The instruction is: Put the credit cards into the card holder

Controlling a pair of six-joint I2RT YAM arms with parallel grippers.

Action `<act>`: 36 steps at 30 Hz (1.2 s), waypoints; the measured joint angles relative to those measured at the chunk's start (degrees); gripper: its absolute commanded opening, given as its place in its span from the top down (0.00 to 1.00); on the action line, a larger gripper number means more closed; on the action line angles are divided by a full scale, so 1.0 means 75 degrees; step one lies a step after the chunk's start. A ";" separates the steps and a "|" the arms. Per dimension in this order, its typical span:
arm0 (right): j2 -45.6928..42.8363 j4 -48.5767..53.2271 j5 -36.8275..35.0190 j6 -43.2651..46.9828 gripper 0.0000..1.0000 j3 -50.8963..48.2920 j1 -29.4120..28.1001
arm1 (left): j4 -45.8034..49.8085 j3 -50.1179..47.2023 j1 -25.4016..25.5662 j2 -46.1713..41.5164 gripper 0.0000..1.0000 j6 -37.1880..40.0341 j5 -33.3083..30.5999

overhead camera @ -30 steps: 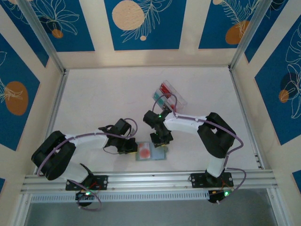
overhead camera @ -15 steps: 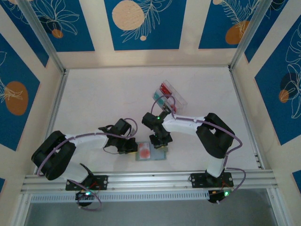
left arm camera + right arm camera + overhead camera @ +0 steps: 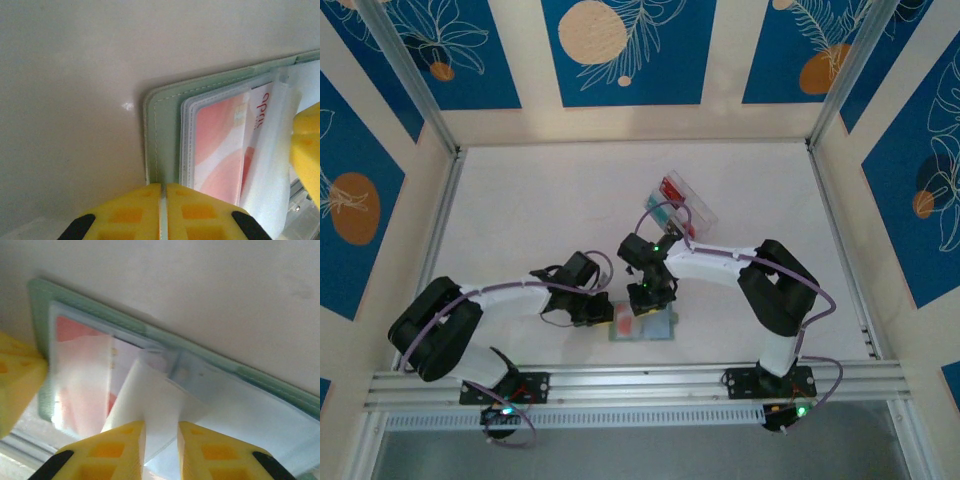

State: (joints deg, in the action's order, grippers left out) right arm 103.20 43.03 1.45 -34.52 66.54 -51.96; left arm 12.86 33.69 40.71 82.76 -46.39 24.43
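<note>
The right gripper (image 3: pixel 161 427) has its two yellow fingers part open over a clear sleeve (image 3: pixel 155 390) of the card holder (image 3: pixel 165 335) and that page curls up off the ones below. The holder lies open and flat beneath it, its sage-green cover showing as a rim around the stacked sleeves. A red-and-white card (image 3: pixel 220 145) sits inside one sleeve, just beside the lifted page. The left gripper (image 3: pixel 161 187) has its fingers pressed together with only a thin seam between them. It sits right at the holder's left edge, where the stitched cover runs in under the fingertips. Whether it pinches the cover I cannot tell. From above, the holder lies on the table (image 3: pixel 520 220) near the front rail, between the two wrists. A clear box (image 3: pixel 692 208) stands well behind it, with a red card (image 3: pixel 672 187) and a teal card (image 3: pixel 660 210) inside.
</note>
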 measured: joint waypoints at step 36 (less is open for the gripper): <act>0.0044 -0.0947 0.2098 -0.0221 0.46 0.1309 0.0213 | -0.0064 -0.0501 -0.1116 -0.1591 0.82 -0.0667 0.0667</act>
State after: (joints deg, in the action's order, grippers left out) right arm 103.53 35.92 17.19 -36.18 76.36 -50.37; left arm 12.38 29.93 32.34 70.83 -51.40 29.43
